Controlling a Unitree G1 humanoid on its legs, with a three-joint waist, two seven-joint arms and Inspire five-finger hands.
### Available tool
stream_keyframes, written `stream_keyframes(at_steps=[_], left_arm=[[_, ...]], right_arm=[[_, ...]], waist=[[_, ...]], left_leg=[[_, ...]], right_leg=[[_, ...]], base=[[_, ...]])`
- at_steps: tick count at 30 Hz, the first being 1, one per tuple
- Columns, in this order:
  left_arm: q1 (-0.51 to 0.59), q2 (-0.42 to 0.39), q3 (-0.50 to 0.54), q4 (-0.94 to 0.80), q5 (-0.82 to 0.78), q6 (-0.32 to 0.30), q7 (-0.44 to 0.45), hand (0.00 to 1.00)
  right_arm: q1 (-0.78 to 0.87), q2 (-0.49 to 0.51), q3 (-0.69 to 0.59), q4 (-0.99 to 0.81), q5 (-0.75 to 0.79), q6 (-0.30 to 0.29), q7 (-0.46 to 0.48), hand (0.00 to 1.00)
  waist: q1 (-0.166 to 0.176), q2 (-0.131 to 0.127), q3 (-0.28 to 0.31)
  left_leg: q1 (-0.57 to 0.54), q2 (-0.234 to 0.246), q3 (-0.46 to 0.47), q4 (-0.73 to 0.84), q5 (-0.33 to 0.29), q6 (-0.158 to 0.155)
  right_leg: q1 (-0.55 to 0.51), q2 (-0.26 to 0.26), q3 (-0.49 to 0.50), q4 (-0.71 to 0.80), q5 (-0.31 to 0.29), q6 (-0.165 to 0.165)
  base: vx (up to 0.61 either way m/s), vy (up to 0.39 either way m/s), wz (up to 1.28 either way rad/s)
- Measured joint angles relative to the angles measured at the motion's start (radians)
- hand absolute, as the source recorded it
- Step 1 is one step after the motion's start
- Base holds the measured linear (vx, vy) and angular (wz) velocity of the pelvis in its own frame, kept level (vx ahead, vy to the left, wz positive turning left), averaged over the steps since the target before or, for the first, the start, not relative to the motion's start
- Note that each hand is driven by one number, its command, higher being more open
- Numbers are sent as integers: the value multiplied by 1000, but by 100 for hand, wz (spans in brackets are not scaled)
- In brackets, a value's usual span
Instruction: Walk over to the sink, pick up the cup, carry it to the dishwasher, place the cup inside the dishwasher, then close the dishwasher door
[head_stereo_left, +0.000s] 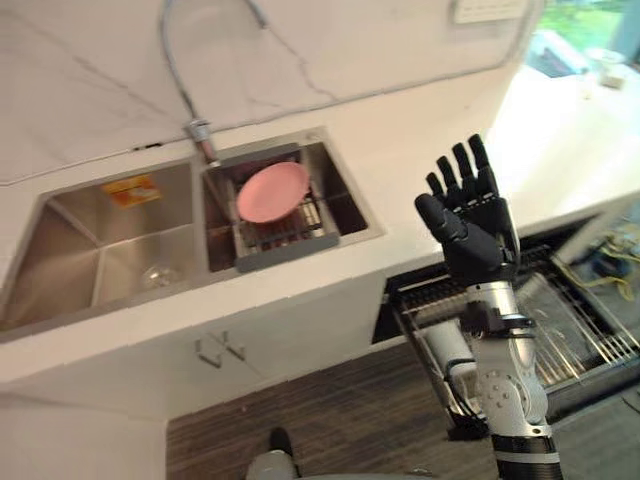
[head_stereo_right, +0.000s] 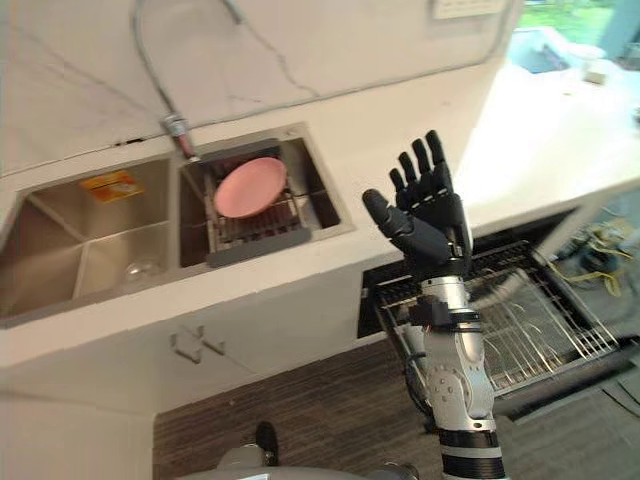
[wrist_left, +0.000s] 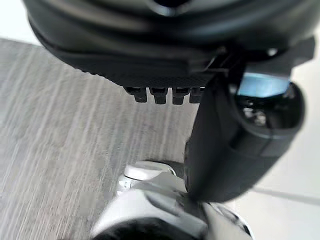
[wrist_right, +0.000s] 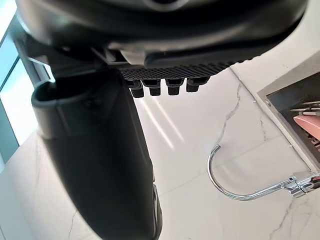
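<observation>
Danger now: right hand (head_stereo_left: 470, 228) is raised, fingers (head_stereo_left: 461, 165) spread, empty; cup (head_stereo_left: 155, 275) in sink (head_stereo_left: 60, 240) could be toppled by a hasty reach

Matte black right hand (head_stereo_left: 468, 235) with segmented fingers (head_stereo_left: 463, 172); silver-grey jointed arm (head_stereo_left: 508, 385) with a black band lower down.
</observation>
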Motion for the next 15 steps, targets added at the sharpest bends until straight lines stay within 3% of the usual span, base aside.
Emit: stream_keyframes(at_steps=[2, 7, 9, 10, 11, 12, 13, 14, 15], left_arm=[[9, 0, 0, 1, -27, 3, 0, 100], [9, 8, -1, 22, -35, -13, -2, 100], [-6, 17, -7, 43, -36, -19, 0, 100], [-11, 21, -14, 49, -36, -20, 1, 100], [-22, 26, -19, 62, -36, -22, 1, 100], [-20, 29, -22, 62, -40, -22, 1, 100], [-18, 31, -23, 61, -41, -24, 1, 100], [-21, 35, -22, 61, -45, -25, 1, 100], [-39, 49, -20, 63, -50, -21, 0, 100]], right_arm=[[2, 24, -1, -21, 0, 7, -11, 100], [5, 35, -5, -43, -6, 7, -20, 100], [25, 32, -19, -46, -6, 4, -34, 100], [34, 31, -26, -46, -6, 3, -41, 100], [53, 31, -41, -46, -7, 1, -53, 100], [67, 30, -48, -46, -8, -2, -61, 100], [73, 31, -50, -45, -9, -2, -63, 100], [79, 35, -51, -44, -18, -5, -62, 100], [77, 42, -45, -45, -24, -6, -57, 100]], waist=[[5, -6, -3], [4, -25, -10], [3, -25, -10], [2, -27, -9], [2, -27, -9], [1, -26, -9], [-2, -25, -10], [-14, -19, -3], [-19, -24, -1]], left_leg=[[26, -23, 5, -52, 18, 7], [29, -49, -1, -57, -5, 24], [21, -47, -27, -57, -8, 29], [20, -47, -37, -57, -9, 30], [21, -48, -63, -57, -10, 35], [23, -48, -85, -57, -12, 43], [24, -47, -98, -57, -17, 47], [21, -33, -146, -57, -25, 57], [9, -16, -180, -57, -46, 58]], right_leg=[[1, -14, -3, 1, 5, 8], [-12, -54, -18, 58, 7, 9], [-62, -89, -26, 204, 8, -9], [-80, -103, -22, 260, 10, -27], [-120, -131, 4, 380, 30, -95], [-163, -144, 62, 481, 81, -184], [-180, -141, 101, 518, 109, -220], [-210, -94, 178, 565, 40, -202], [-228, 3, 217, 545, -95, -177]], base=[[55, 64, 3], [7, 38, 5], [-30, 46, 33], [-18, 70, 60], [14, 93, 70], [31, 100, 73], [58, 99, 85], [58, 23, 94], [46, 1, 91]])
